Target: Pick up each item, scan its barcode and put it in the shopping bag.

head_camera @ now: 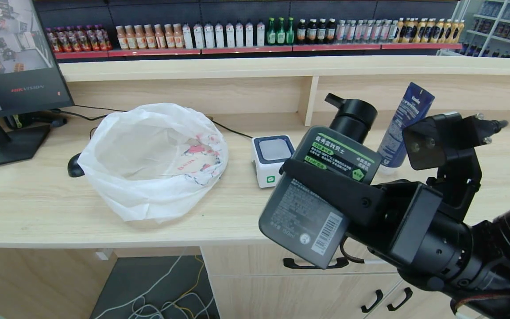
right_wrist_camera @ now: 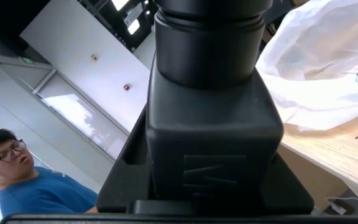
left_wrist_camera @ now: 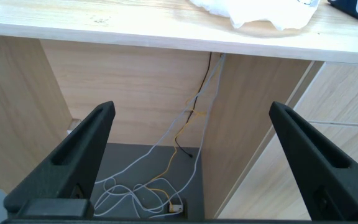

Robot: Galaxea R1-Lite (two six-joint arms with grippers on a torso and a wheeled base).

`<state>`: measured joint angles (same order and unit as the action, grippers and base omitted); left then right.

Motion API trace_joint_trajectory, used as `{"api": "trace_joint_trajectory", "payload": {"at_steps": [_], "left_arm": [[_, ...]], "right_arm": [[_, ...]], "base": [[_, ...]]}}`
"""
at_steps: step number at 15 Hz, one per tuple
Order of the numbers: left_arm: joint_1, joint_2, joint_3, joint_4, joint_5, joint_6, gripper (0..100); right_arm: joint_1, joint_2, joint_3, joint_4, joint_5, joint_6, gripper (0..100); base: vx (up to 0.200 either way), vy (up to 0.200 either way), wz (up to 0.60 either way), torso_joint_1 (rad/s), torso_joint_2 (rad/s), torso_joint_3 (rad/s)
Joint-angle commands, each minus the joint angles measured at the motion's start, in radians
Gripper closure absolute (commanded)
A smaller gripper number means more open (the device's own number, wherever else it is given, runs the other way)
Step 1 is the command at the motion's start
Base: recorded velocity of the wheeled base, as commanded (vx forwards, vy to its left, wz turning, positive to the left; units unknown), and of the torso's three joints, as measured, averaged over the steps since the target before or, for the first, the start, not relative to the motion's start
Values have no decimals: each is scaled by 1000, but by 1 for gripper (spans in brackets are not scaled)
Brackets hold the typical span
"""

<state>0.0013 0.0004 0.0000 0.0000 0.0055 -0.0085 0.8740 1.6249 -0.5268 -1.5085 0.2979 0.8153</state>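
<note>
My right gripper (head_camera: 326, 195) is shut on a dark grey bottle (head_camera: 312, 195) with a black cap, holding it tilted above the counter's front edge with its barcode label facing up. The bottle (right_wrist_camera: 210, 124) looms close in the right wrist view, with the bag (right_wrist_camera: 328, 68) behind it. Just beyond the bottle, a white scanner box (head_camera: 272, 159) stands on the counter. The open white shopping bag (head_camera: 153, 159) sits left of the scanner. A blue tube (head_camera: 405, 124) stands upright at the back right. My left gripper (left_wrist_camera: 191, 162) is open below the counter edge, holding nothing.
A monitor (head_camera: 11, 66) and a black mouse (head_camera: 74, 166) occupy the counter's left end. A raised wooden ledge (head_camera: 281, 66) runs along the back. Cabinet drawers with black handles (head_camera: 374, 301) are below, and loose cables (left_wrist_camera: 160, 186) lie in the open bay.
</note>
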Motion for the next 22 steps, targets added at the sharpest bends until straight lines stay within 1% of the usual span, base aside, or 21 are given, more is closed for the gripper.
{"api": "trace_joint_trajectory", "payload": {"at_steps": [1, 5, 10, 13, 14, 17, 19, 20, 22], "left_arm": [[0, 0, 0, 0, 1, -1, 0], [0, 0, 0, 0, 1, -1, 0], [0, 0, 0, 0, 1, -1, 0], [0, 0, 0, 0, 1, -1, 0], [0, 0, 0, 0, 1, -1, 0], [0, 0, 0, 0, 1, -1, 0], [0, 0, 0, 0, 1, -1, 0], [0, 0, 0, 0, 1, -1, 0], [0, 0, 0, 0, 1, -1, 0]], "right_arm": [[0, 6, 2, -1, 0, -1, 100], [0, 10, -9, -1, 0, -8, 100], [-1, 10, 4, 1, 1, -65, 100], [-7, 7, 24, 5, 0, -197, 100], [-15, 4, 36, 7, 0, -226, 100], [-52, -5, 76, 10, -9, -375, 100], [-67, -3, 94, 10, -65, -487, 100], [-72, 3, 94, 10, -134, -608, 100], [-70, 1, 93, 10, -215, -737, 100]], "base": [[0, 0, 0, 0, 0, 0], [0, 0, 0, 0, 0, 0], [0, 0, 0, 0, 0, 0], [0, 0, 0, 0, 0, 0], [0, 0, 0, 0, 0, 0], [0, 0, 0, 0, 0, 0], [0, 0, 0, 0, 0, 0], [0, 0, 0, 0, 0, 0], [0, 0, 0, 0, 0, 0]]}}
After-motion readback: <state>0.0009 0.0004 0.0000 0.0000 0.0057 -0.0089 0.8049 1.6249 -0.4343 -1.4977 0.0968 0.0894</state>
